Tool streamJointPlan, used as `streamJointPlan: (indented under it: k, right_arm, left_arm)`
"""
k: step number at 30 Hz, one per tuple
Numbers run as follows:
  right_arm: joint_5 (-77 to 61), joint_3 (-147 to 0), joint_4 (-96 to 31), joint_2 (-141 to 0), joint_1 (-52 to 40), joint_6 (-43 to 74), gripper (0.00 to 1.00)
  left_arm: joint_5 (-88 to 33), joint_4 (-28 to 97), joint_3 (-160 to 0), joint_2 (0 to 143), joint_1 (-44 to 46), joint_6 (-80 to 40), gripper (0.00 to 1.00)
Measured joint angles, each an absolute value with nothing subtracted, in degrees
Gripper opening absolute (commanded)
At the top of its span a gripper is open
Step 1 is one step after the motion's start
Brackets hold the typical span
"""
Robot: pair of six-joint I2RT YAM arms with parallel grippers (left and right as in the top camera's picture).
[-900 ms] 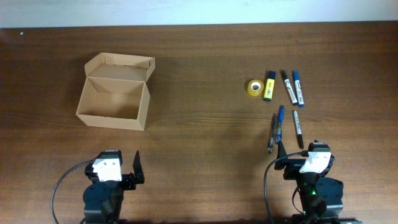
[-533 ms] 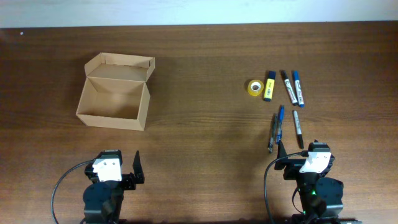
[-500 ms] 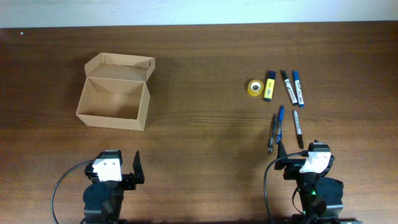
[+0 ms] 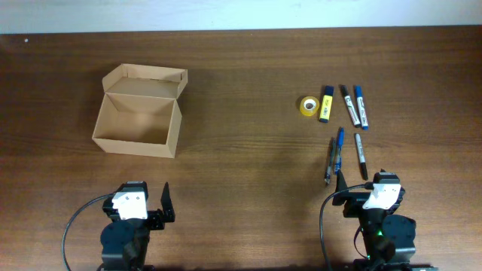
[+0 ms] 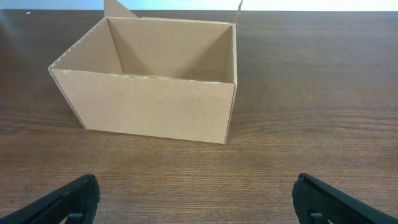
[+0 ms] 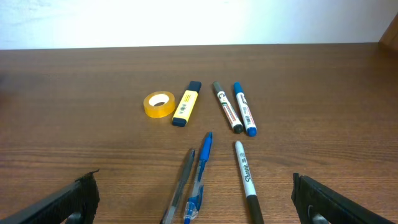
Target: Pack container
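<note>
The brown wooden tabletop carries everything. On its left side, towards the far edge, stands the container, a plain tan cardboard box, upright and empty, with its lid flap hinged on the far wall and standing open.

It is probably very light, with thin walls that bow under a squeeze, so it would likely slide on the smooth wood if nudged. The firmest hold should be a pinch over the top edge of a side wall close to a corner, where the folds stiffen it. The flap looks floppy and is better pushed down than gripped.

The left gripper sits near the front edge facing the container's near wall, with its jaws spread as wide as they go and nothing between them. The right gripper is just as wide open and empty, low at the near right.

The loose goods lie on the right, well apart from the box. A yellow tape roll lies flat just beside a yellow highlighter, and next to them are a black marker and a blue marker. Nearer lie a slim black marker, a blue pen and a grey pen. All seem light, rigid and apt to roll, so mid-barrel is the place to grip them.
</note>
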State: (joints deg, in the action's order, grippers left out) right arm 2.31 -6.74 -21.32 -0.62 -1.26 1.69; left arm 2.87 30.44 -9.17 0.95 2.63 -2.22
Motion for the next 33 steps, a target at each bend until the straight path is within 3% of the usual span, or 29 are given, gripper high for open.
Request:
streamJointPlan:
  k: [13, 21, 25, 33]
  right_arm:
    - [2.31, -6.74, -21.32, -0.62, -1.26, 1.76, 0.99]
    - [2.28, -6.74, -21.32, -0.62, -1.26, 1.72, 0.99]
    - [2.28, -6.74, -21.32, -0.62, -1.26, 1.74, 0.99]
    - [2.28, -6.74, -21.30, -0.64, -1.26, 1.76, 0.99]
  left_arm:
    - [2.87, 29.12, -9.17, 0.95, 2.61, -2.22, 1.00]
    - [-2.28, 16.01, -9.26, 0.84, 2.61, -2.52, 1.00]
    - [-5.28, 16.03, -11.86, 2.11, 2.61, -4.62, 1.00]
    - [-6.81, 23.20, -35.33, 27.18, 2.61, -5.63, 1.00]
